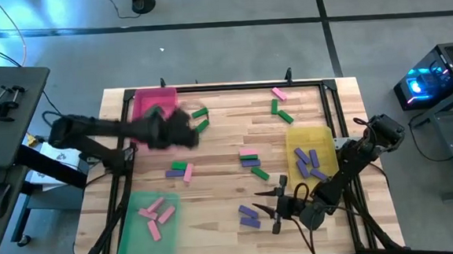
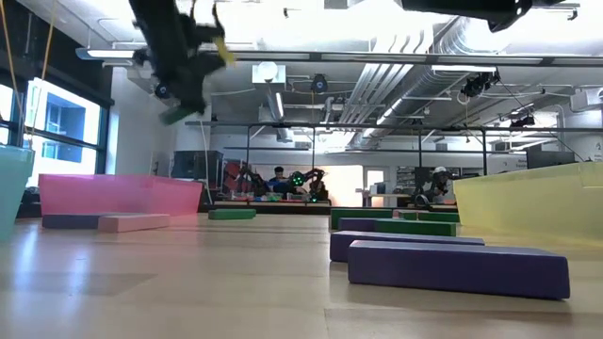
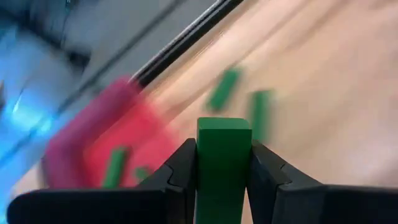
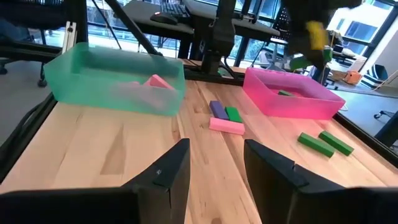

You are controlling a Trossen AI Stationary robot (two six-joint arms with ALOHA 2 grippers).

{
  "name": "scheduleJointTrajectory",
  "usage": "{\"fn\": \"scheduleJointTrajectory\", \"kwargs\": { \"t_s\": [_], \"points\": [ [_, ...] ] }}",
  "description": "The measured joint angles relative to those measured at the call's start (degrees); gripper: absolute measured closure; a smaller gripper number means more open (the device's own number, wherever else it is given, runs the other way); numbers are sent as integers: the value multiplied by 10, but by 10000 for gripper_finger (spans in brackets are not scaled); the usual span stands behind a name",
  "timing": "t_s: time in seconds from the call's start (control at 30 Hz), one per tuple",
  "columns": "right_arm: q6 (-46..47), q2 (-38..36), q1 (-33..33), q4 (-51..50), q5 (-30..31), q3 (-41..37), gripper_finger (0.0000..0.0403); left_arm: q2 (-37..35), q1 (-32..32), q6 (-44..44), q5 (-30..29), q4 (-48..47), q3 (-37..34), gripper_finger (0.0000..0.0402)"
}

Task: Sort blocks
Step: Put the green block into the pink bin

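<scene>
Release is advised squarely over the pink tray (image 1: 152, 96), upper left; green block (image 3: 222, 155) is clamped in left hand (image 3: 222, 163); right hand (image 4: 214, 165) is held partly open.

overhead, table-level, two wrist views; one blurry

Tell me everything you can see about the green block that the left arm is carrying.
The green block is a plain, solid green rectangular bar with squared edges and a flat end face. It is clamped between the two dark fingers of the left gripper, one finger pressing each long side. It hangs in the air, close to the pink tray, touching nothing else.
</scene>
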Motion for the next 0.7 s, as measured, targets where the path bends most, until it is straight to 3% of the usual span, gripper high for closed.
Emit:
{"fn": "scheduleJointTrajectory", "kwargs": {
  "t_s": [0.23, 0.37, 0.53, 0.7],
  "points": [
    [5, 0, -2, -3, -14, 0, 267, 18, 281, 179, 137, 39, 0, 329],
    [23, 0, -2, -9, -30, 0, 267, 52, 392, 245, 196, 75, 0, 329],
    [34, 0, -2, -20, -36, 0, 267, 121, 459, 287, 249, 98, 0, 329],
    [34, 0, -2, -20, -36, 0, 267, 191, 474, 301, 255, 118, 0, 329]
  ]
}}
